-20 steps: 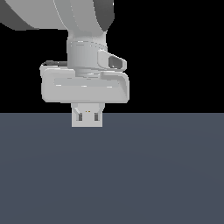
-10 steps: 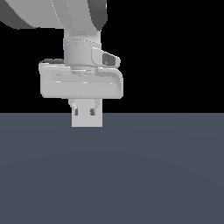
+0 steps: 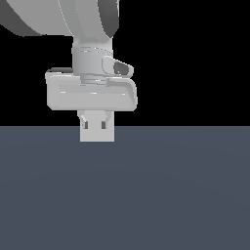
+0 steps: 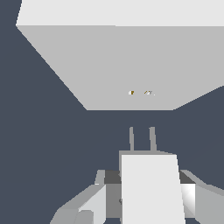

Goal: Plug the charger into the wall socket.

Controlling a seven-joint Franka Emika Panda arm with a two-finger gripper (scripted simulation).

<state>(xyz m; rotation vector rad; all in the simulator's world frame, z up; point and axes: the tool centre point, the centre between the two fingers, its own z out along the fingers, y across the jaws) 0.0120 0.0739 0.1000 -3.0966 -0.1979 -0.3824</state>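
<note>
In the wrist view my gripper (image 4: 148,189) is shut on the charger (image 4: 148,201), a white-grey block. Its two thin prongs (image 4: 131,139) point toward the wall socket (image 4: 122,61). The socket is a large white panel with two tiny orange dots (image 4: 131,92) at its centre. A dark gap separates the prong tips from the panel, and the prongs line up roughly under the dots. In the exterior view the gripper (image 3: 97,127) hangs from the arm just above the dark floor (image 3: 146,195), holding the charger (image 3: 97,135). The socket shows in that view as a pale block by the fingers.
A flat dark grey-blue floor (image 4: 43,144) surrounds the socket and lies under the hand. The arm's wide pale hand body (image 3: 90,93) fills the upper part of the exterior view against black.
The hand body has turned slightly and narrowed in the exterior view. The charger stays gripped.
</note>
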